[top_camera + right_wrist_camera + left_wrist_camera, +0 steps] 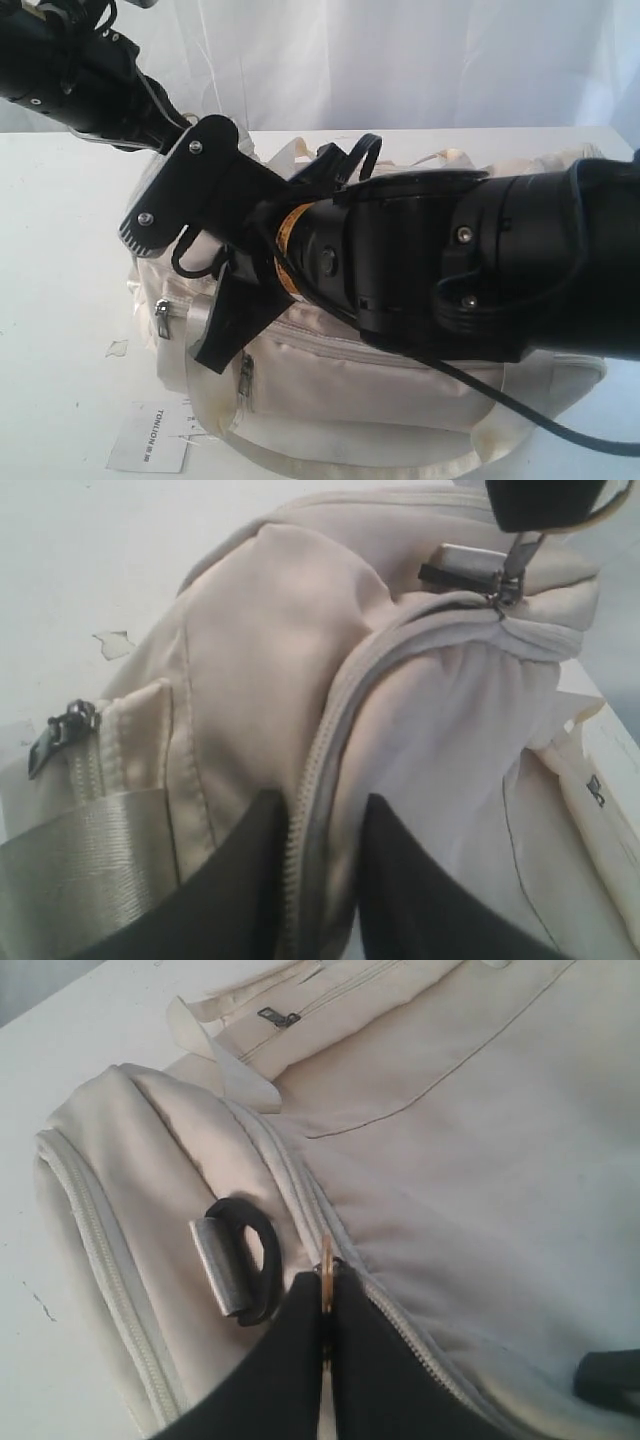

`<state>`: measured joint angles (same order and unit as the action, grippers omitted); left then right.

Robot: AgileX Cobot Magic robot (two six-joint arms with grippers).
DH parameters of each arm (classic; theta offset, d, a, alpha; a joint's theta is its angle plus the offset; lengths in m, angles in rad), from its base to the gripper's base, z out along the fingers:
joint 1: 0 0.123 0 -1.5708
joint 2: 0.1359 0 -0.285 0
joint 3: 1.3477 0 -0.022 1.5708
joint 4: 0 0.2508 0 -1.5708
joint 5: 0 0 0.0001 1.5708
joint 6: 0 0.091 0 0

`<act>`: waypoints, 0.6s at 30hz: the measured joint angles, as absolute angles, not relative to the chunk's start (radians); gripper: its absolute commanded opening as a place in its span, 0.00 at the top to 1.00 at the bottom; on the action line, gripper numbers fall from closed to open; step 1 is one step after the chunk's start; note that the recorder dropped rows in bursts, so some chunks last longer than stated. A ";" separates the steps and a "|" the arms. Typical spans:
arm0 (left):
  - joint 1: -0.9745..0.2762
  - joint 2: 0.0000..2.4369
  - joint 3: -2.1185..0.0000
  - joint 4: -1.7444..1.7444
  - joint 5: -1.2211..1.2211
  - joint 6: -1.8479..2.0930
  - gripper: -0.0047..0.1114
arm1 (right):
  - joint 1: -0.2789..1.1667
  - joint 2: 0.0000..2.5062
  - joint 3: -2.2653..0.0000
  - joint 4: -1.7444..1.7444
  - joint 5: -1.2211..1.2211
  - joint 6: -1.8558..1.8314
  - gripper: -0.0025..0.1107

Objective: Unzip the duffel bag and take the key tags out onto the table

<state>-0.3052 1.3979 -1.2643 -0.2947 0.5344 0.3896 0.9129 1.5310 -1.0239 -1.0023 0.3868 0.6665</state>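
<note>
Exterior: duffel bag [380, 380] lies lengthwise on desk [60, 300]. Left arm [100, 80] and right arm [480, 260] both over it and hide its top. Paper label [148, 438] beside bag. Key tags unseen, likely inside.

Left wrist: left fingers [280, 1370] closed on zipper pull [326, 1265], just beside strap clip [240, 1260].

Right wrist: right fingers [235, 890] apart, astride zipper seam [310, 810]; cannot tell if they pinch the fabric. Seam looks zipped and runs from them to the held pull at bag's end. Right arm nearer; pull likely travels along seam toward right fingers.
</note>
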 measured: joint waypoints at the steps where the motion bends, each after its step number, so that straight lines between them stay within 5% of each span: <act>1: -0.305 1.398 -1.264 -0.295 0.534 0.390 0.96 | 0.913 1.531 -1.024 -1.002 0.390 0.669 0.98; 18: -0.305 1.517 -1.275 -0.328 0.315 0.397 0.96 | 0.945 1.533 -1.024 -1.028 0.409 0.669 0.98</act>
<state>-0.3052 1.5173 -1.2749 -0.3280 0.3146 0.3970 0.9451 1.5327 -1.0239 -1.0278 0.4085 0.6686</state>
